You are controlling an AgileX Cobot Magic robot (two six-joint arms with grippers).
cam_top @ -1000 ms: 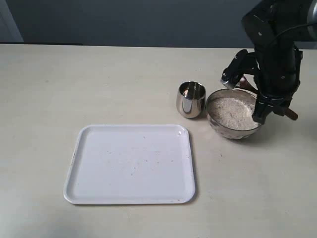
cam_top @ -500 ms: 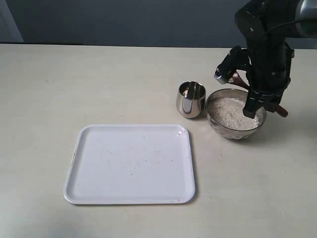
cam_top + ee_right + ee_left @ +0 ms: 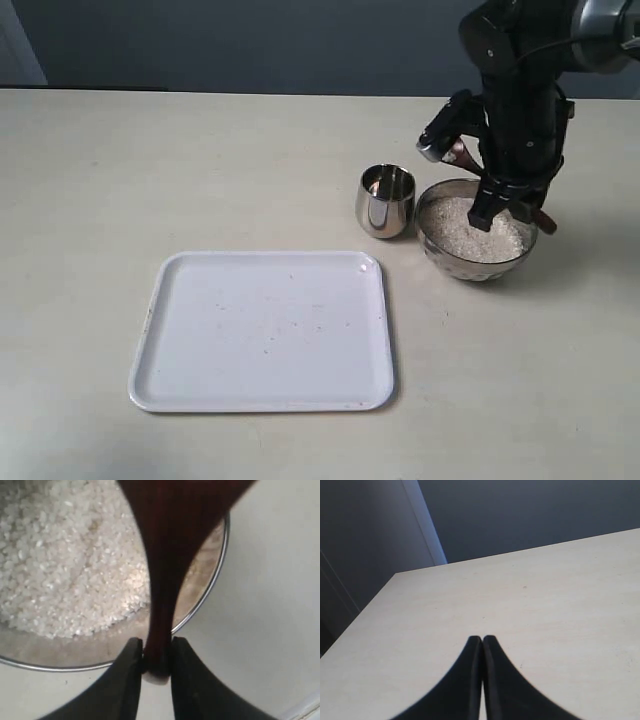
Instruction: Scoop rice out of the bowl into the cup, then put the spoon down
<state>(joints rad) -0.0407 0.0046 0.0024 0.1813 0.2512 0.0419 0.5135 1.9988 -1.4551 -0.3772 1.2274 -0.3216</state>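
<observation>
One tool (image 3: 156, 652), the right, pinches the spoon (image 3: 165, 555) over the bowl (image 3: 216, 575); tilting early would scatter rice (image 3: 65, 565) across the desk (image 3: 300, 150).

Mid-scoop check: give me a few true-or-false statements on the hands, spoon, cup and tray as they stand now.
The right hand is shut on the spoon. True.
The spoon is over the cup. False: it is over the bowl of rice.
The cup stands on the tray. False: it stands on the table, beside the bowl.
The left hand is shut, holding nothing. True.
</observation>
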